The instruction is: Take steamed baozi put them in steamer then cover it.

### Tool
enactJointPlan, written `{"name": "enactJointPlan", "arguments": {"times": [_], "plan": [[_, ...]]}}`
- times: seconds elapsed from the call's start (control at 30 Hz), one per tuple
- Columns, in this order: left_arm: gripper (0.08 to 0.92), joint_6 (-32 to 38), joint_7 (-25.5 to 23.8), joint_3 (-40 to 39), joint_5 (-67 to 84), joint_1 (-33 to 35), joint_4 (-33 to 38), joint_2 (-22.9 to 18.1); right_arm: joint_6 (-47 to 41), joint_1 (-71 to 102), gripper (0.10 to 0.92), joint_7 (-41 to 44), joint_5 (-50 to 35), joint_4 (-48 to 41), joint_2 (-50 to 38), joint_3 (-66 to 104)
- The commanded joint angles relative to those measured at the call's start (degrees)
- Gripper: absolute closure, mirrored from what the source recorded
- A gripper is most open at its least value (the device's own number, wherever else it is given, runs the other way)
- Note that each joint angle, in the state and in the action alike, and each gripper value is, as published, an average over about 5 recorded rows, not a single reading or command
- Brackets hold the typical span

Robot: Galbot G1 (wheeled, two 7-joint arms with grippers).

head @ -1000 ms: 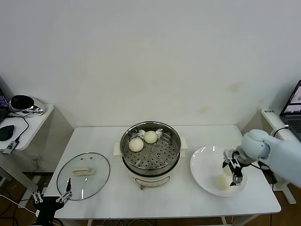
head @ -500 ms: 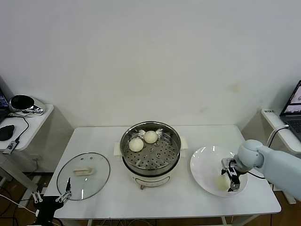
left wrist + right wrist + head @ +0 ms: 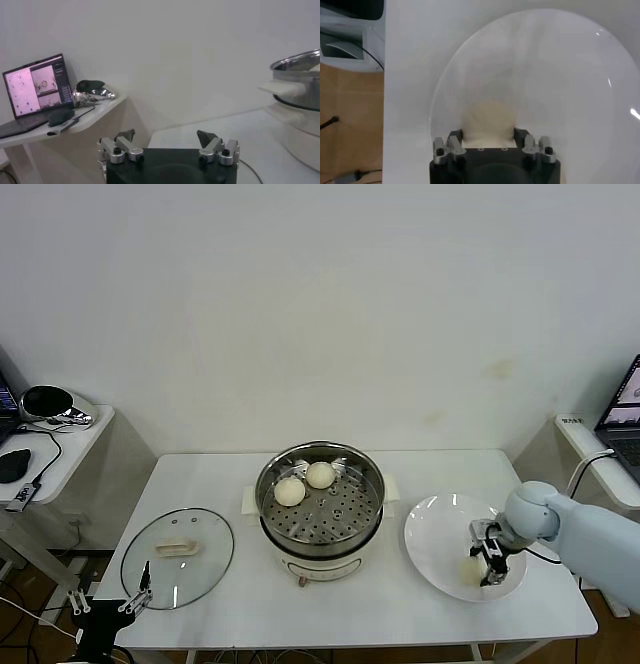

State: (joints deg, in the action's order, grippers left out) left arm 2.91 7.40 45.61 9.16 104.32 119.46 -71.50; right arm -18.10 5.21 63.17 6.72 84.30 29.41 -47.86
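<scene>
Left gripper (image 3: 110,607) is parked above the near left table (image 3: 330,604) edge, fingers spread wide, nothing held, just in front of the glass cover (image 3: 177,556), which lies flat on the table left of the steamer (image 3: 320,509). Right gripper (image 3: 487,565) is down on the white plate (image 3: 432,544) at the near right, fingers closing on a steamed baozi (image 3: 488,123); the bun is seen between the two fingers in the right wrist view. Two more baozi (image 3: 290,491) (image 3: 320,474) sit touching each other on the perforated tray at the steamer's far-left side. The steamer stands uncovered at table centre.
</scene>
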Motion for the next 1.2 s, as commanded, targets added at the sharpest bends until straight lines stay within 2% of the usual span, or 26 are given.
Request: {"name": "enactJointPlan", "arguments": {"times": [0.03, 0.3, 0.63, 0.93, 1.2], "plan": [[0.177, -0.02, 0.0, -0.08, 0.07, -0.15, 0.01, 0.08, 0.16, -6.81, 0.423, 2.46, -2.03, 0.7, -0.77, -1.16], [0.177, -0.04, 0.0, -0.48, 0.36, -0.72, -0.15, 0.77, 0.91, -22.89, 0.419, 6.51, -8.53, -1.53, 1.15, -3.55], [0.177, -0.03, 0.04, -0.68, 0.49, -1.01, -0.46, 1.05, 3.86, -41.63, 0.414, 7.46, -16.68, -4.67, 15.84, -11.7], [0.177, 0.27, 0.15, -0.15, 0.38, -0.83, -0.29, 0.55, 12.97, -42.61, 0.414, 2.91, -20.64, -3.07, 27.8, -17.63], [0.177, 0.35, 0.22, 0.46, 0.56, -0.82, 0.24, -0.04, 24.73, -39.15, 0.405, -0.09, -17.56, -5.58, 37.47, -23.38]]}}
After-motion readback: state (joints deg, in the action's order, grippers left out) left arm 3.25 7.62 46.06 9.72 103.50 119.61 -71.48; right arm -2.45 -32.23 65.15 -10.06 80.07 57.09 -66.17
